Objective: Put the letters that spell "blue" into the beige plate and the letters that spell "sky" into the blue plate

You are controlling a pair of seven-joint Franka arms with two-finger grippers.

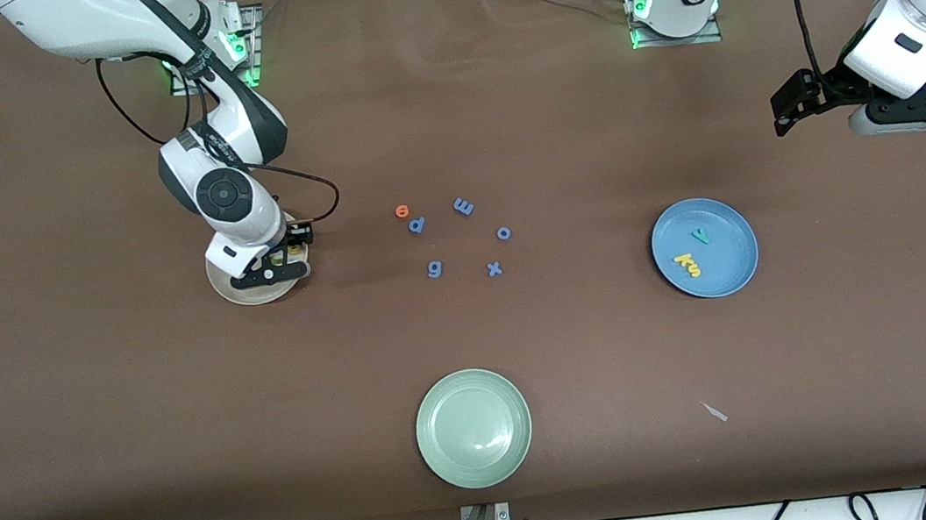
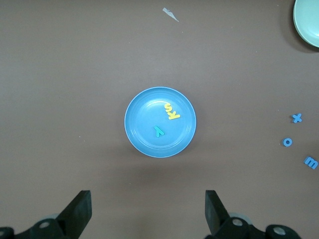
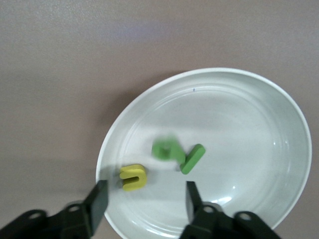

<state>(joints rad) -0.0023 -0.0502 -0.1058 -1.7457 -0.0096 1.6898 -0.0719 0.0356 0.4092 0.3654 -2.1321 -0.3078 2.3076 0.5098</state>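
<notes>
My right gripper (image 1: 274,270) hangs low over the beige plate (image 1: 255,296), open (image 3: 145,201) with nothing between its fingers. In that plate (image 3: 239,129) lie a yellow "u" (image 3: 133,178), a blurred green "b" (image 3: 164,148) and a green "l" (image 3: 193,158). The orange "e" (image 1: 401,211) lies on the table among the blue letters. The blue plate (image 1: 728,263) holds the yellow "s" and "k" (image 1: 687,265) and the teal "y" (image 1: 700,236). My left gripper (image 1: 913,112) waits open (image 2: 147,209) up in the air at the left arm's end, looking down on the blue plate (image 2: 144,114).
Blue letters lie mid-table: "p" (image 1: 417,225), "m" (image 1: 463,206), "o" (image 1: 504,234), "g" (image 1: 435,269), "x" (image 1: 495,269). A pale green plate (image 1: 477,461) sits nearest the front camera. A small scrap (image 1: 714,412) lies nearer to the camera than the blue plate.
</notes>
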